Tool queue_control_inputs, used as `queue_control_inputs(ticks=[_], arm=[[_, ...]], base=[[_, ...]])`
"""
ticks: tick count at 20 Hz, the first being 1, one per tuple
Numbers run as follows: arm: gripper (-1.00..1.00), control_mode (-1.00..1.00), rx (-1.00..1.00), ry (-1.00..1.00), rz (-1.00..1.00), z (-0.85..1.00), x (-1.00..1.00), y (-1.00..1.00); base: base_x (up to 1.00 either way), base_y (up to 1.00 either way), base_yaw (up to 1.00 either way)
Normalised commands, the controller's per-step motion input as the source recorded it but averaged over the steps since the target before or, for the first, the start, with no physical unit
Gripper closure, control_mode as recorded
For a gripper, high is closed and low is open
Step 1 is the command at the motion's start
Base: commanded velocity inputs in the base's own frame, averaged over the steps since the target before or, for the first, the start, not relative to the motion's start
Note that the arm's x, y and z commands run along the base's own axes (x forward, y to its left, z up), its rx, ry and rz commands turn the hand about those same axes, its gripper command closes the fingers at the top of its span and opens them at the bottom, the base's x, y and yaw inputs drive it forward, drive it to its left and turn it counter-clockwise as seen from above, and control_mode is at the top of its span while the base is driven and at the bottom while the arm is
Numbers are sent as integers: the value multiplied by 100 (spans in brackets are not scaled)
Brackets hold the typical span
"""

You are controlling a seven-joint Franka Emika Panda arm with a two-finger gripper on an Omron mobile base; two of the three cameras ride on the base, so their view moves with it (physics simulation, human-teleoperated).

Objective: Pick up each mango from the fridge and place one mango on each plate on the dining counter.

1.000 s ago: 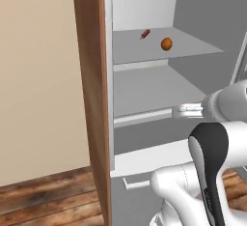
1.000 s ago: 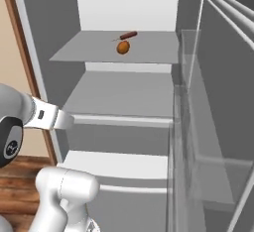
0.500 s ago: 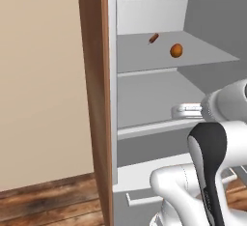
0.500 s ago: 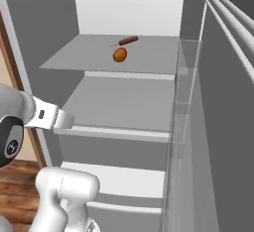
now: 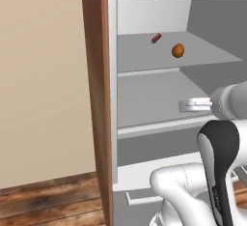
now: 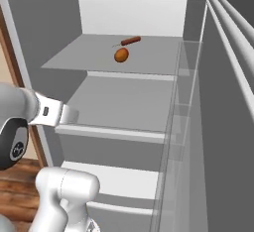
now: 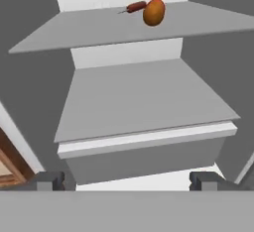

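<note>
i see the fridge [image 6: 149, 102] standing open, and i take its upper shelf [image 7: 99, 28] as my landmark. an orange-red mango [image 7: 154, 11] sits on that shelf toward the front, with a thin reddish-brown sausage [image 7: 135, 6] just beside it, further in. my gripper [image 7: 126, 180] hangs in front of the fridge, below the upper shelf and level with the front edge of the next shelf down; its fingertips [image 7: 49, 180] are spread wide and hold nothing.
</note>
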Motion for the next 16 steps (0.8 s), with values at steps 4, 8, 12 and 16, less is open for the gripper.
queue_control_inputs(ticks=[4,8,12,16], arm=[[-100,-100,-1,-15,-1,90,15,-8],[-100,-100,-2,-3,-6,85,39,-7],[-100,-100,0,0,-2,42,56,-22],[-100,-100,0,0,0,4,64,-32]], base=[[0,0,0],[0,0,0],[0,0,0],[0,0,0]])
